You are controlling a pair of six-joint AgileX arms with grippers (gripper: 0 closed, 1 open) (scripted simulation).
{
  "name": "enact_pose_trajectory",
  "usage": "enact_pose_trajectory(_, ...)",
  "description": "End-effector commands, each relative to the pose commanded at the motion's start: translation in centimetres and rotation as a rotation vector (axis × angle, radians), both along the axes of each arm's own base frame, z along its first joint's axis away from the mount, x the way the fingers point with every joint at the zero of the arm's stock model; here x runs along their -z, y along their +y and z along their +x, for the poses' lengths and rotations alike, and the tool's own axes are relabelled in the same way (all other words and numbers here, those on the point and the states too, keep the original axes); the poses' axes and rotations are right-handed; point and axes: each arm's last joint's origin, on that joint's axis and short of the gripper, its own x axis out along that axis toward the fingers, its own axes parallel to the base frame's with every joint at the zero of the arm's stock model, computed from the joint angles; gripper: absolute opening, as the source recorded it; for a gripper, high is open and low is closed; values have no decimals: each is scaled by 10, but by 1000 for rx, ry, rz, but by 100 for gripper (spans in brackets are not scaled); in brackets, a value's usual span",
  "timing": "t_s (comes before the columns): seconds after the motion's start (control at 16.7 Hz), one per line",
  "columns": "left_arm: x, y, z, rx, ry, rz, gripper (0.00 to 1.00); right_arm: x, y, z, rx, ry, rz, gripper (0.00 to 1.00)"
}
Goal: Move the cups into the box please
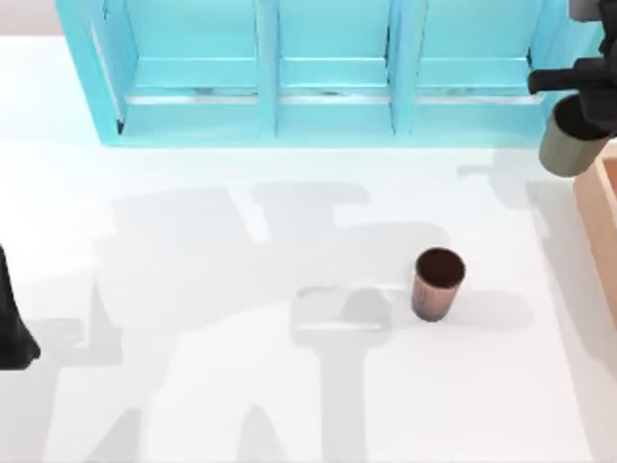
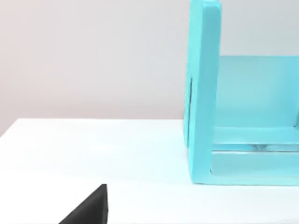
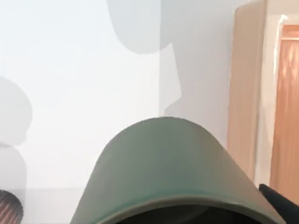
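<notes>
Right gripper (image 1: pixel 590 96): clamped on olive cup (image 1: pixel 569 140), raised at tabletop's (image 1: pixel 241 386) right edge beside box (image 1: pixel 600 207). Copper cup (image 1: pixel 437 284): upright, right of centre. Left gripper (image 1: pixel 12 338): parked far left, finger state indiscernible. Shelf (image 1: pixel 328 72): rear.

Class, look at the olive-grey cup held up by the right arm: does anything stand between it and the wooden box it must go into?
Nothing visible does. The right gripper holds the olive-grey cup in the air right beside the box at the table's right edge, with no object between them. The copper cup stands well aside.
</notes>
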Motion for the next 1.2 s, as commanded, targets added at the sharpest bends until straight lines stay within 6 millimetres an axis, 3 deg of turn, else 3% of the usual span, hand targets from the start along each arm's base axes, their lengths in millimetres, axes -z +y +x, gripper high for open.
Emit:
enact_pose_trajectory(0.12, 0, 0, 0, 0, 0, 0, 100, -6, -68, -22, 2, 42, -21, 0)
enact_pose_trajectory(0.24, 0, 0, 0, 0, 0, 0, 100, -11, -127, -58, 6, 78, -32, 0)
enact_pose_trajectory(0.42, 0, 0, 0, 0, 0, 0, 100, -15, -179, -121, 8, 113, -21, 0)
enact_pose_trajectory(0.54, 0, 0, 0, 0, 0, 0, 100, -15, -192, -155, 7, 117, -3, 0)
enact_pose_trajectory(0.66, 0, 0, 0, 0, 0, 0, 100, -13, -196, -174, 6, 119, 16, 0)
enact_pose_trajectory(1.02, 0, 0, 0, 0, 0, 0, 100, -11, -196, -177, 3, 120, 20, 0)
enact_pose_trajectory(1.2, 0, 0, 0, 0, 0, 0, 100, 7, -195, -176, 9, 122, 24, 0)
